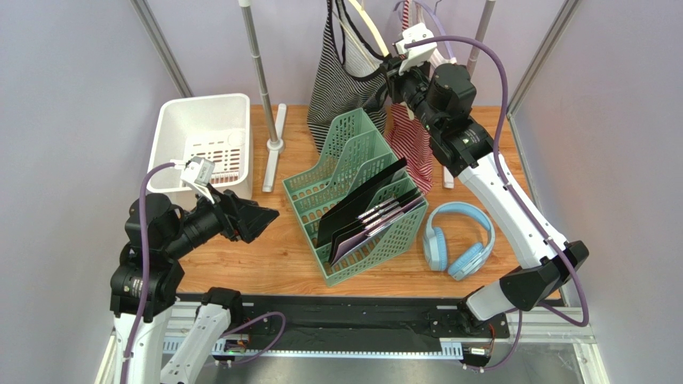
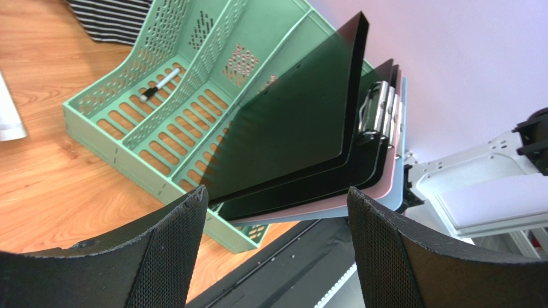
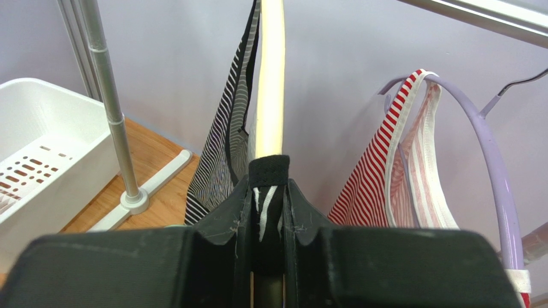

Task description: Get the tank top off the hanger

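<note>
A black-and-white striped tank top (image 1: 343, 88) hangs on a cream hanger (image 1: 370, 32) at the back rail. In the right wrist view the tank top (image 3: 222, 160) drapes left of the cream hanger (image 3: 270, 77). Its black strap (image 3: 269, 168) lies over the hanger arm. My right gripper (image 3: 268, 192) is shut on that strap, with the hanger arm running between the fingers; it also shows in the top view (image 1: 394, 76). My left gripper (image 1: 268, 216) is open and empty, high over the table left of the green organizer; its jaws stand wide apart in the left wrist view (image 2: 276, 199).
A red-and-white striped top (image 3: 379, 173) on a purple hanger (image 3: 489, 147) hangs just right of my right gripper. A green file organizer (image 1: 353, 160) with clipboards stands mid-table. A white basket (image 1: 200, 108), the rack pole (image 1: 260, 72) and blue headphones (image 1: 457, 240) are around it.
</note>
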You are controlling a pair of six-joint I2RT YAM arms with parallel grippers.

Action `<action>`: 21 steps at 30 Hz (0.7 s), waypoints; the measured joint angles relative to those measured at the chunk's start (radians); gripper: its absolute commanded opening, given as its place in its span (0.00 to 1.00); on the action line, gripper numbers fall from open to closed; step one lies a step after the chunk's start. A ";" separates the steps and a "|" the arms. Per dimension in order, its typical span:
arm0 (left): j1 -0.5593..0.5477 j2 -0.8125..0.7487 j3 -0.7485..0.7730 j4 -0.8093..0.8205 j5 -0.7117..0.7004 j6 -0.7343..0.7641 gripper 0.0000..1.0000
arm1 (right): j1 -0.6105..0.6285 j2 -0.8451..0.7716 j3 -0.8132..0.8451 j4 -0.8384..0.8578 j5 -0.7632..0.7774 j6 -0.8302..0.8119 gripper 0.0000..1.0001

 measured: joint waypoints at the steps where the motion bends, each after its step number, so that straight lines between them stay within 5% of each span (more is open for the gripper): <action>1: 0.000 -0.002 -0.003 0.003 0.005 -0.005 0.84 | 0.000 -0.001 0.000 -0.005 0.000 -0.004 0.00; 8: 0.000 0.013 -0.006 0.058 0.073 -0.026 0.85 | 0.000 -0.082 -0.081 -0.011 0.001 -0.009 0.00; 16: -0.002 0.222 0.087 0.110 0.150 -0.040 0.78 | 0.001 -0.224 -0.179 -0.050 0.065 -0.010 0.00; 21: -0.099 0.393 0.227 0.138 0.148 -0.055 0.77 | -0.001 -0.278 -0.200 -0.073 0.098 -0.012 0.00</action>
